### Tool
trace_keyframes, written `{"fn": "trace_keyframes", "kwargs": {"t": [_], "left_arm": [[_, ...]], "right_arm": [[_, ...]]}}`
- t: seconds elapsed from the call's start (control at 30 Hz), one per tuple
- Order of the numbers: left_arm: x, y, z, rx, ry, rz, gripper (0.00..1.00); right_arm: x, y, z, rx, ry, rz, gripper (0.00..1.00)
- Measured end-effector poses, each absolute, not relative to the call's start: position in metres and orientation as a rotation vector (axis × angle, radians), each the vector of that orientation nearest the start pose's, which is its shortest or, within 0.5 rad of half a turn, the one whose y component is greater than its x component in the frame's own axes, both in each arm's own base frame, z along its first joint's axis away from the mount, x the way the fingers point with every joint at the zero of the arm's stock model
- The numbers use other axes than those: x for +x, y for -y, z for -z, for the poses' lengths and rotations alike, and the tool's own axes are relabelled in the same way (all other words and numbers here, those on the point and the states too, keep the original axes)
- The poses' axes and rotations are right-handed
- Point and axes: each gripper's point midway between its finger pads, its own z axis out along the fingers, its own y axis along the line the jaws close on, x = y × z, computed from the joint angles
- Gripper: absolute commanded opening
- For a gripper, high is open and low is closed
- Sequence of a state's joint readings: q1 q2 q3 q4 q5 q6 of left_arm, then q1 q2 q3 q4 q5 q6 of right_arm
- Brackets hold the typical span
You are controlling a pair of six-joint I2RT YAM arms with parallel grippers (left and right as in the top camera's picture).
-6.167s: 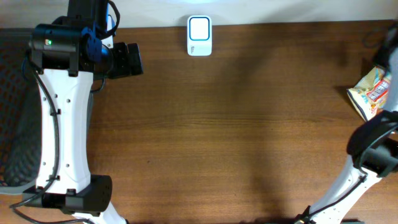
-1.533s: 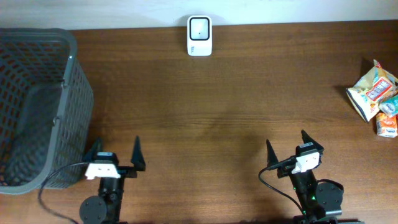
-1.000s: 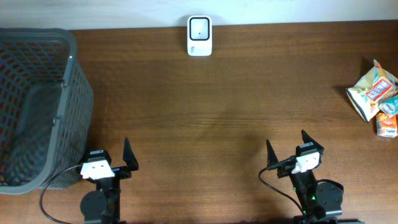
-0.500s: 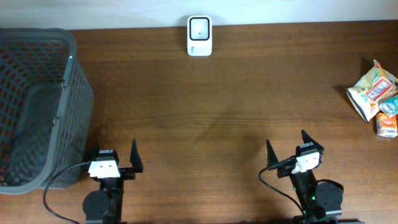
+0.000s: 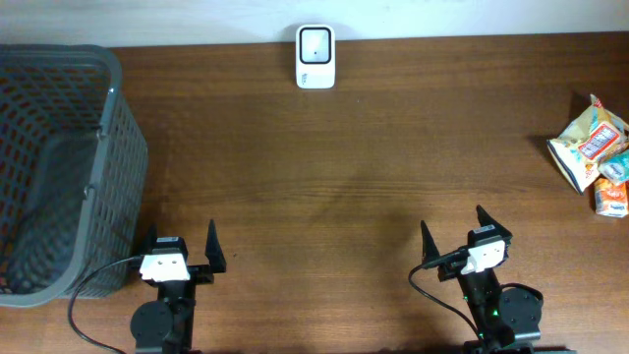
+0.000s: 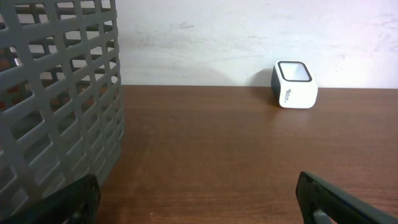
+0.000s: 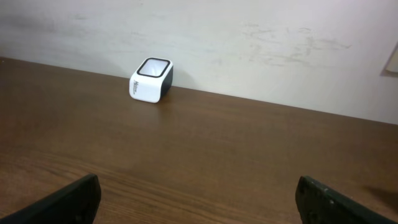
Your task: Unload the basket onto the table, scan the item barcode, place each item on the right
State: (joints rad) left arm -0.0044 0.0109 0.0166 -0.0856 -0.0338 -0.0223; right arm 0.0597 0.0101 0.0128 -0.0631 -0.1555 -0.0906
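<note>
The white barcode scanner (image 5: pixel 315 57) stands at the table's far edge by the wall, and shows in the left wrist view (image 6: pixel 294 84) and the right wrist view (image 7: pixel 151 79). A yellow snack packet (image 5: pixel 588 146) lies at the far right edge, with a small orange item (image 5: pixel 611 195) beside it. My left gripper (image 5: pixel 181 242) (image 6: pixel 199 202) sits at the front left, open and empty. At the front right, well away from the packets, my right gripper (image 5: pixel 453 228) (image 7: pixel 198 199) is also open and holds nothing.
A grey mesh basket (image 5: pixel 59 167) fills the left side of the table, close to the left gripper's left finger (image 6: pixel 74 200). Its wall (image 6: pixel 59 93) shows in the left wrist view. Brown wooden tabletop (image 5: pixel 334 187) lies between the grippers and the scanner.
The left arm has come back from over the basket to the front edge, and its gripper wavered left, then right, before settling. Over the last second the right arm has held still.
</note>
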Motion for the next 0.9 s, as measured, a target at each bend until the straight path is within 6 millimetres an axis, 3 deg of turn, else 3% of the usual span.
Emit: {"fn": "trace_keyframes", "kwargs": {"t": [0.47,0.57,0.73,0.9], "left_arm": [[0.246,-0.005,-0.158,-0.041,-1.650,-0.008,0.99],[0.246,-0.005,-0.158,-0.041,-1.650,-0.008,0.99],[0.246,-0.005,-0.158,-0.040,-1.650,-0.007,0.99],[0.246,-0.005,-0.158,-0.041,-1.650,-0.008,0.99]], "right_arm": [[0.242,-0.041,-0.162,-0.241,-1.614,-0.102,0.98],[0.243,-0.037,-0.161,-0.210,-1.622,-0.091,0.99],[0.245,-0.018,-0.159,-0.010,-1.646,-0.110,0.98],[0.246,-0.015,-0.158,-0.031,-1.646,-0.068,0.98]]}}
